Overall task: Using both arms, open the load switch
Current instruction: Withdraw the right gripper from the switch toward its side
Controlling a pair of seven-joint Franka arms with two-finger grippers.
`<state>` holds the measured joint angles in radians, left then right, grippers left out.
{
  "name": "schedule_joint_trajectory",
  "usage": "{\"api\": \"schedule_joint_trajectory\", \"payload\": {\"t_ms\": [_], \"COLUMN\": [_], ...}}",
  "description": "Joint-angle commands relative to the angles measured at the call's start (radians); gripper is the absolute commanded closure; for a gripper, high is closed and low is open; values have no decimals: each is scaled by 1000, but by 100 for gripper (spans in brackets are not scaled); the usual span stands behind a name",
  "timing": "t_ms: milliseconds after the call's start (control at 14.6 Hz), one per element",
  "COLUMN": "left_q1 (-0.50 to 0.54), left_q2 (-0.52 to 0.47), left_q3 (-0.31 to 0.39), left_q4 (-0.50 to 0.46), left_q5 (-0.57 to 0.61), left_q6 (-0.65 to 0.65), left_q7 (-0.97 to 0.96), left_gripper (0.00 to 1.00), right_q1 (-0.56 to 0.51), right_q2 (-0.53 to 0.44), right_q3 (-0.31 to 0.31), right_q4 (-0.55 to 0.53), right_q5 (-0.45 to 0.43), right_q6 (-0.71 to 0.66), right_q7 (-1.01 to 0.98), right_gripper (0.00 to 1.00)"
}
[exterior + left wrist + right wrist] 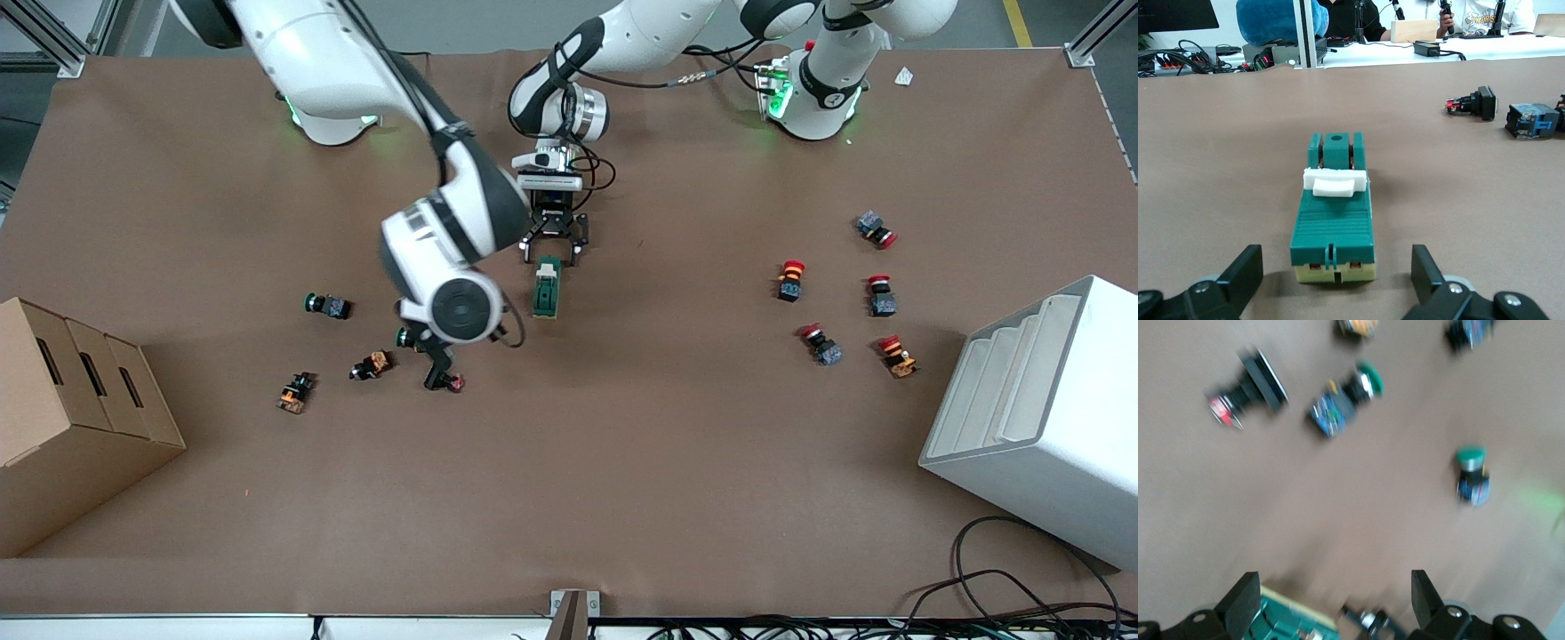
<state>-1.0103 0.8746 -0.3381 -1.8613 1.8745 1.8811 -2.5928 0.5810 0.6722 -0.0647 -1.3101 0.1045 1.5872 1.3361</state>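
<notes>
1. Load switch [547, 287] flat on the brown tabletop [622, 462] near its middle, long axis running toward the front camera; white lever piece [1335, 181] across the top, toward the end away from the left wrist camera.
2. Left gripper [555, 250] low at the switch's end nearest the robot bases, fingers [1245, 273] spread apart and holding nothing, one on each side of the cream-coloured end face. Probably about to back away from the switch.
3. Right gripper [437, 373] raised over the tabletop toward the right arm's end, fingers [1243, 603] likewise spread and empty. Well apart from the switch in the front view, though the right wrist view catches a green corner of it at the frame edge.
4. Blur in the right wrist view points to an arm in motion; judged to be heading away from the switch, toward the cardboard box side.
5. Green-capped push-buttons [327, 305] scattered close around the right gripper, red-capped ones [790, 278] grouped toward the left arm's end; a risk of knocking the green-capped ones.
6. Cardboard box [76, 418] and white bin [1040, 418] at the two ends, not involved.
7. Neither grip made yet; opening not begun.
</notes>
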Motion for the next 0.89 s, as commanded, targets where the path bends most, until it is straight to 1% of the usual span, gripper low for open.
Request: {"api": "schedule_joint_trajectory", "payload": {"t_ms": [0, 137, 341, 546, 683, 820], "left_q1": [-10, -5, 4, 7, 18, 62], "left_q2": [4, -29, -83, -115, -153, -202], "left_q3": [-18, -38, -62, -81, -78, -78], "left_q4": [2, 8, 27, 115, 189, 229], "left_q5": [-63, -139, -265, -453, -619, -740], "left_q6": [27, 27, 36, 41, 41, 41], "left_q7": [23, 91, 173, 281, 435, 569], "left_gripper": [2, 2, 2, 1, 1, 1], "right_q1": [-93, -160, -291, -424, -490, -550], "right_q2": [-80, -138, -233, -295, -331, -350], "right_q3": [17, 17, 17, 17, 16, 16], "right_q4": [-26, -43, -81, -81, -78, -74], "right_q5": [-71, -107, -108, -118, -134, -137], "right_q6": [-1, -6, -13, -67, -84, -104], "right_q7": [-269, -487, -830, -1114, -1262, -1353], "right_gripper": [0, 0, 0, 0, 0, 0]}}
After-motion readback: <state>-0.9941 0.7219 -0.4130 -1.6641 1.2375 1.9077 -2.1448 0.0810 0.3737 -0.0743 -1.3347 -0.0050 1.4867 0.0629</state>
